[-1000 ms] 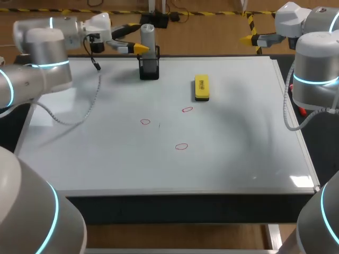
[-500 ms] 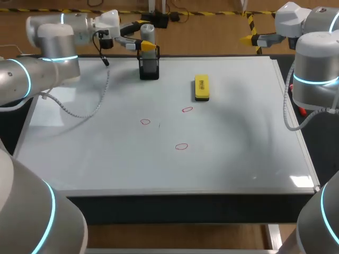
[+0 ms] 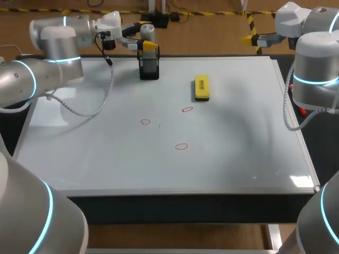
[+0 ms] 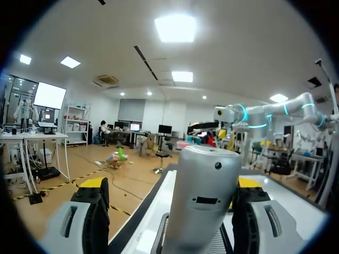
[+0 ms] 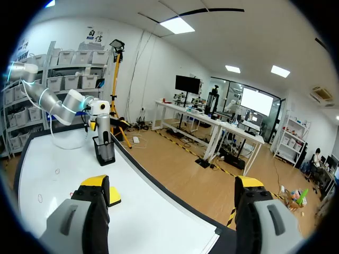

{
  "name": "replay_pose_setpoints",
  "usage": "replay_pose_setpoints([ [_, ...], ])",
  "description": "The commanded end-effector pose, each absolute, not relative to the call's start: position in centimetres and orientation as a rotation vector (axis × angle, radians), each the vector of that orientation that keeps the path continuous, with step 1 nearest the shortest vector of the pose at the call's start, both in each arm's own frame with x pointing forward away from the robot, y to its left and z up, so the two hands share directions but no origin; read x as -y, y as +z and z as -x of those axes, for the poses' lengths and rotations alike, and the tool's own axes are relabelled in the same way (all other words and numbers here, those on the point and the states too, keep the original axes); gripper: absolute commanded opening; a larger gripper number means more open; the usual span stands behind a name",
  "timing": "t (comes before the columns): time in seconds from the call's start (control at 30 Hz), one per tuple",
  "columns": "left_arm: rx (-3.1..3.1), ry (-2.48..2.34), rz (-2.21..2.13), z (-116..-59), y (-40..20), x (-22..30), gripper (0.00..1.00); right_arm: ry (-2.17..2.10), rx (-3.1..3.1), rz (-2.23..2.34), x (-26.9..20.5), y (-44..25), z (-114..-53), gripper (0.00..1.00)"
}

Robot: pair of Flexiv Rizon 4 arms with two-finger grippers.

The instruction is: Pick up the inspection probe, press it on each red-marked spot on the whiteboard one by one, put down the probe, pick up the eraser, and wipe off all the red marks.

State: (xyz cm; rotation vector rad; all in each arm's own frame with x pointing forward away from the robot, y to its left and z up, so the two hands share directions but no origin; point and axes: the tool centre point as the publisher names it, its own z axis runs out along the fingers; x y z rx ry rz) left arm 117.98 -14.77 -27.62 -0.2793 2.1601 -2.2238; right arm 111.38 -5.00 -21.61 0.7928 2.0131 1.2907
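So the left gripper (image 4: 170, 185) has its fingers apart, one on each side of the probe (image 3: 147, 32) standing upright in the black holder (image 3: 149, 67). The right gripper (image 5: 172, 185) hangs wide open, off the whiteboard's (image 3: 233, 159) far right corner.

The probe (image 3: 148, 33) stood in a holder (image 3: 149, 69) at the whiteboard's (image 3: 238, 148) far edge; the eraser (image 3: 201, 87) lay to its right, and the marks (image 3: 181, 146) sat nearer, mid-board.
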Motion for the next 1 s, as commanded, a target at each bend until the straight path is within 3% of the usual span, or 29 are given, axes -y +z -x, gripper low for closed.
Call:
replay_pose_setpoints([
  [0.03,-2.156,-2.222,0.279,-117.8,-27.5,14.9,0.00,1.291,-2.013,-0.793,5.0,-21.6,-111.4,1.00],
  [1.0,-2.127,-2.188,0.150,-113.1,-22.9,15.3,0.00,1.291,-2.013,-0.793,5.0,-21.6,-111.4,1.00],
])
